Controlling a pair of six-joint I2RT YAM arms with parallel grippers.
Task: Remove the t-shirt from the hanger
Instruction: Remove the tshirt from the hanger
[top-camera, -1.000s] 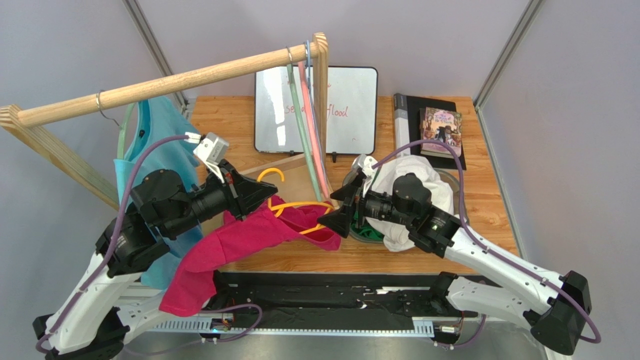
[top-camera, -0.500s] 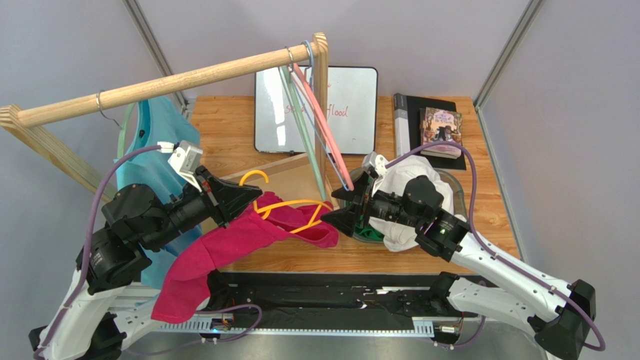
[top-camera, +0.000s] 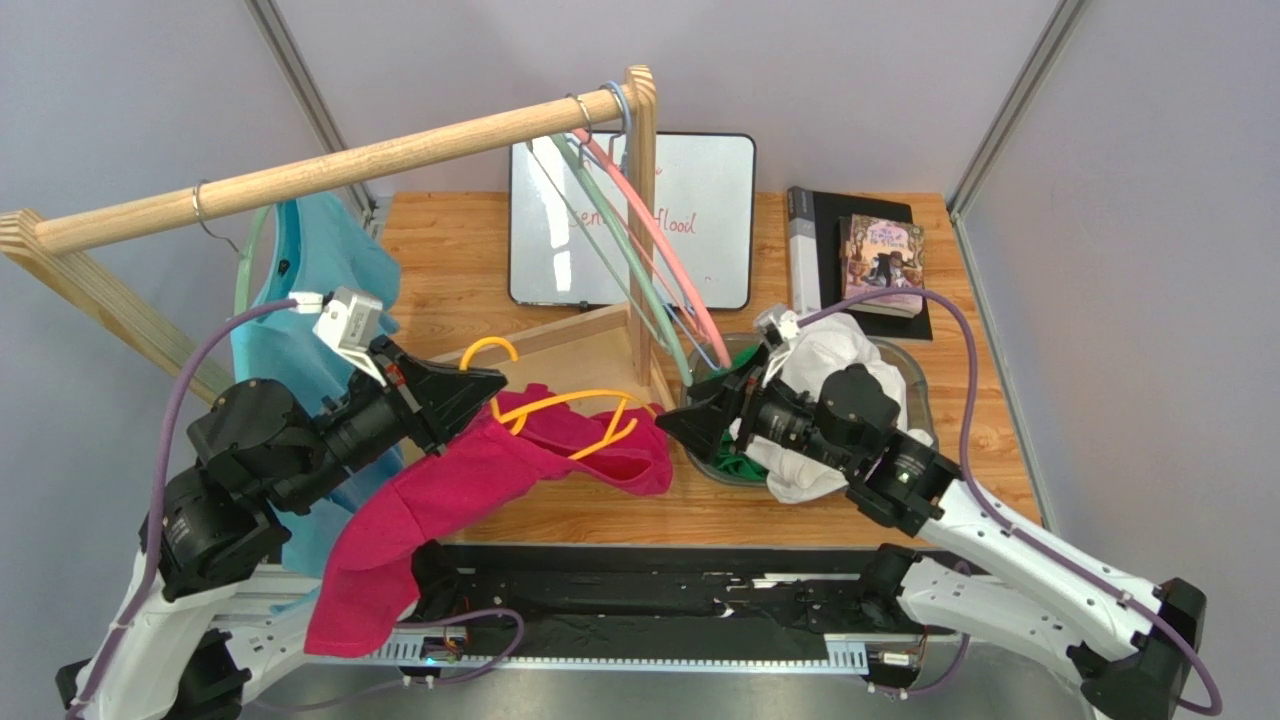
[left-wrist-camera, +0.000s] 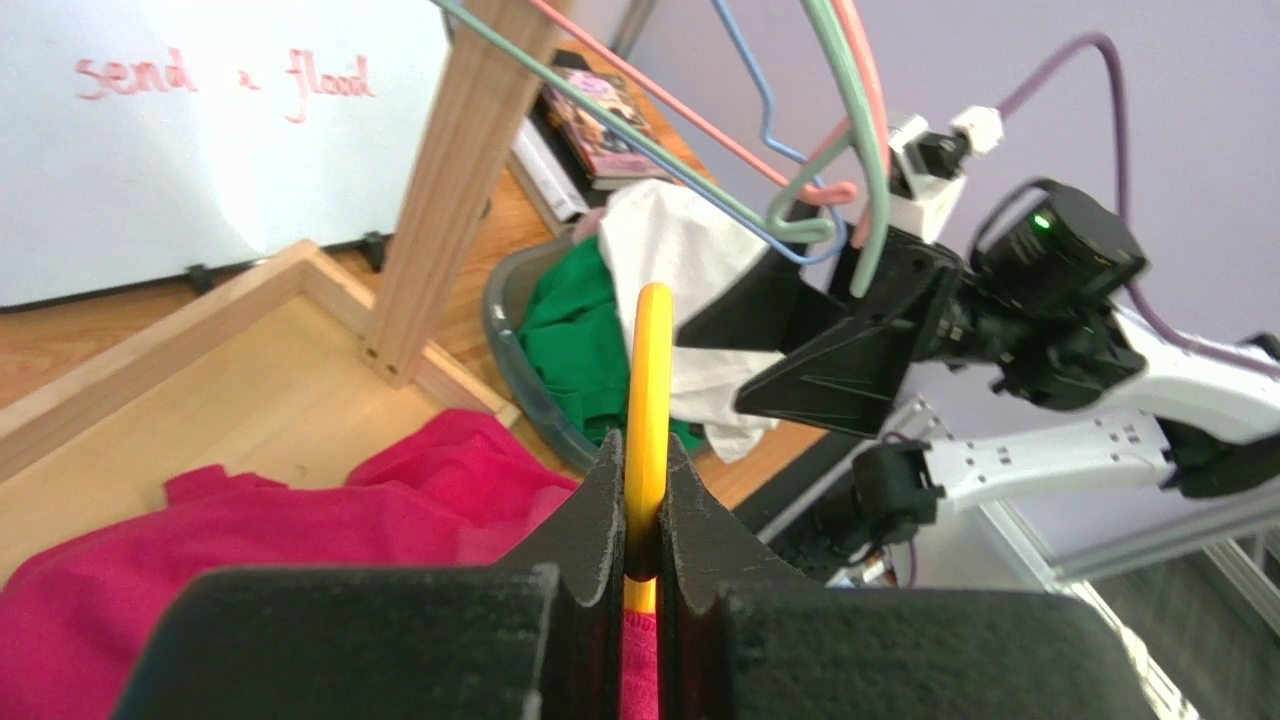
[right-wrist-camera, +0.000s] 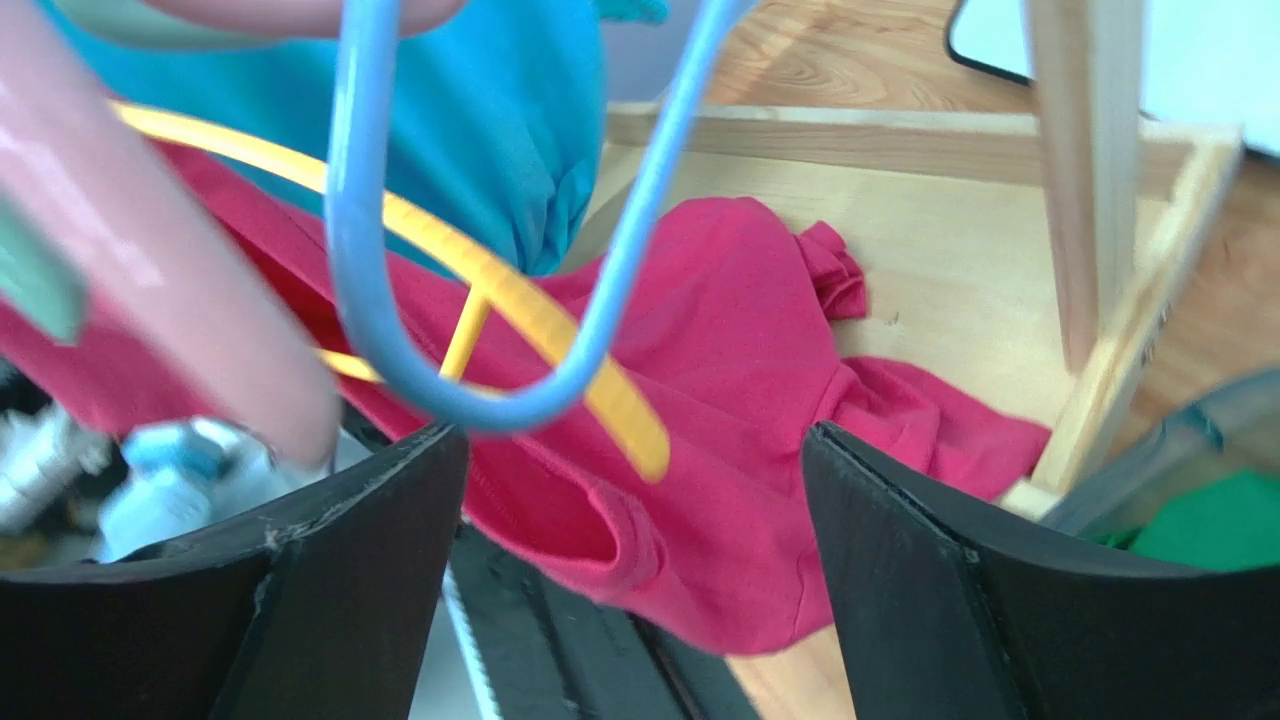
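**Hanger drawn back, shirt still clinging**

The left gripper (left-wrist-camera: 643, 450), clamped tight on the yellow hanger (top-camera: 579, 405), has drawn back toward 9 o'clock over the last second. It has carried the hanger and the pink t-shirt (top-camera: 451, 495) along with it. Most of the shirt droops toward 7 o'clock of the hanger, past the table's near edge. One end, at 4 o'clock, still appears looped about the hanger's arm. The right gripper (top-camera: 669, 428), jaws wide and holding nothing, has barely shifted and sits just beside that looped end, at the hanger's 3 o'clock. The spare hangers (top-camera: 661, 255) on the rail (top-camera: 346, 162) have meanwhile swung out toward 5 o'clock and now lean at the right wrist, whose camera shows a blue one and a pink one across its view. The task looks unfinished: the open gripper has yet to take the looped end and slide it off, and the crowding spares could hamper that arm
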